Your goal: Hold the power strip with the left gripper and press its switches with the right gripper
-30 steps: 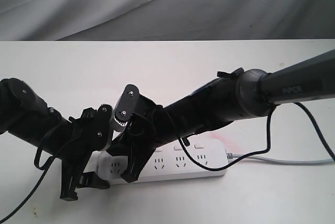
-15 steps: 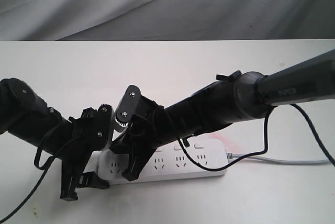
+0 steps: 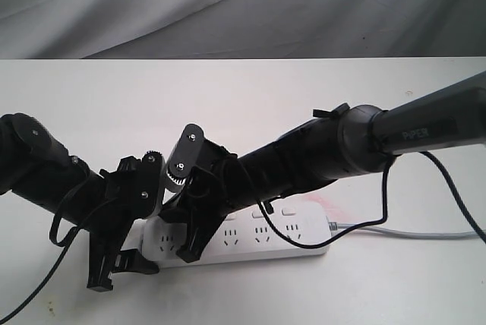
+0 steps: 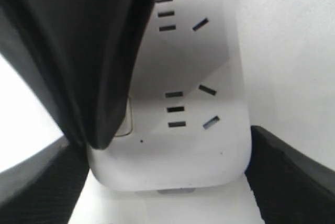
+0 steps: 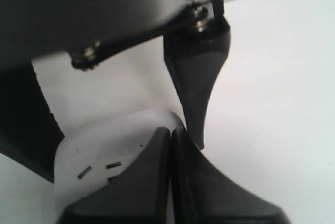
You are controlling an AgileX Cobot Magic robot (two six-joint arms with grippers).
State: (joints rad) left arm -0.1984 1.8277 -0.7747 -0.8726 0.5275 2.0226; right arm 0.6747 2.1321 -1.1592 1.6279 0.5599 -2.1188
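Note:
The white power strip (image 3: 266,240) lies across the table near its front, with its grey cord (image 3: 402,232) running off to the right. My left gripper (image 3: 121,272) is shut on the strip's left end; in the left wrist view the rounded end (image 4: 172,161) sits between its two black fingers (image 4: 288,177). My right gripper (image 3: 188,255) reaches across, shut, fingers pressed together (image 5: 171,135), its tip down on the strip's leftmost switch (image 4: 124,122). Three other switches (image 3: 288,210) show at the right; the rest are hidden under the arm.
A loose black cable (image 3: 383,203) hangs from the right arm over the strip's right end. A grey cloth backdrop (image 3: 243,6) stands behind the white table (image 3: 228,97).
The right arm's forearm has shifted slightly left and down. Both grippers stay where they were on the strip's left end.

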